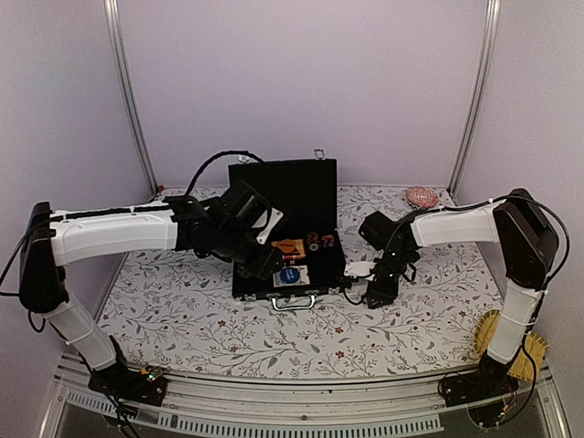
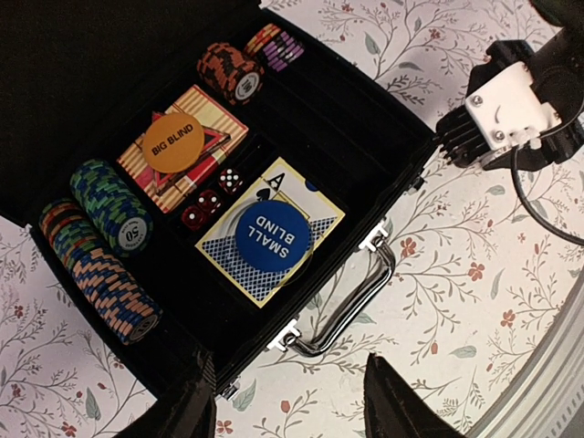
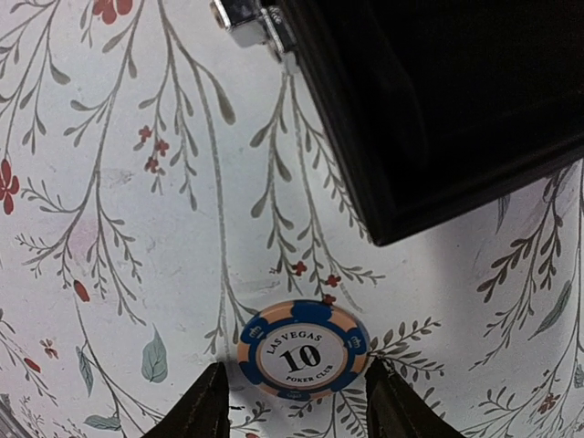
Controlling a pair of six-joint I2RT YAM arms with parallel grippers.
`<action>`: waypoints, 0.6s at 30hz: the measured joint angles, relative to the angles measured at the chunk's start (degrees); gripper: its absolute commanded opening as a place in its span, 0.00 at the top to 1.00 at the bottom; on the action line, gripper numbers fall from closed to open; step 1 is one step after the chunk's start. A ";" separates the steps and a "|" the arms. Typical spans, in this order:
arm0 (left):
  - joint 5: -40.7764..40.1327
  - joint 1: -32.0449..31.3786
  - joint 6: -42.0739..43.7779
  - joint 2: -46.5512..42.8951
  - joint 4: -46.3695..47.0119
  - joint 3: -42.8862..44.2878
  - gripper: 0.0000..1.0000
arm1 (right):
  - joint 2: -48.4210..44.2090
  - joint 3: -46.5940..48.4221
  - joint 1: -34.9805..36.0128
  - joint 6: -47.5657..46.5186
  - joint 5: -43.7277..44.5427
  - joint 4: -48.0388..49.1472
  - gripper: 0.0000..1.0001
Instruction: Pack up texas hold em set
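Note:
The black briefcase [image 1: 321,203] lies open mid-table, lid upright, silver handle [image 2: 351,306] toward me. Inside are rows of chips [image 2: 109,274], an orange Big Blind disc [image 2: 173,141] on cards, a blue Small Blind disc [image 2: 272,237] on a blue deck, and red dice [image 2: 208,201]. My left gripper [image 2: 292,411] hovers open over the case's front edge, with nothing between its fingers. On the cloth just off the case's right front corner lies a blue-and-peach "10" chip [image 3: 304,351]. My right gripper [image 3: 299,406] is open and straddles it, right finger [image 3: 397,406] at its rim.
A pink ridged shell-like object [image 1: 421,195] sits at the back right. A yellow woven item [image 1: 532,351] lies by the right arm's base. The case's corner [image 3: 438,119] and a latch [image 3: 251,23] are close above the loose chip. The floral cloth [image 1: 182,301] covers the table.

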 measured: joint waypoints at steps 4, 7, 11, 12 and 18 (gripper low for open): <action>-0.13 0.00 -0.09 0.00 0.11 -0.04 0.44 | 0.39 0.42 0.17 0.90 0.61 0.37 0.47; -0.22 0.00 -0.20 0.00 0.22 -0.09 0.44 | 0.61 0.63 0.35 1.79 1.11 0.74 0.47; -0.46 0.00 -0.20 0.00 0.24 -0.13 0.44 | 0.70 0.70 0.76 2.32 1.86 0.83 0.48; -0.57 0.00 -0.17 0.00 0.26 -0.13 0.44 | 0.76 0.81 0.92 2.47 2.19 0.76 0.48; -1.22 0.00 -0.15 0.00 0.42 -0.48 0.44 | 1.70 1.99 1.53 2.99 2.56 -0.20 0.52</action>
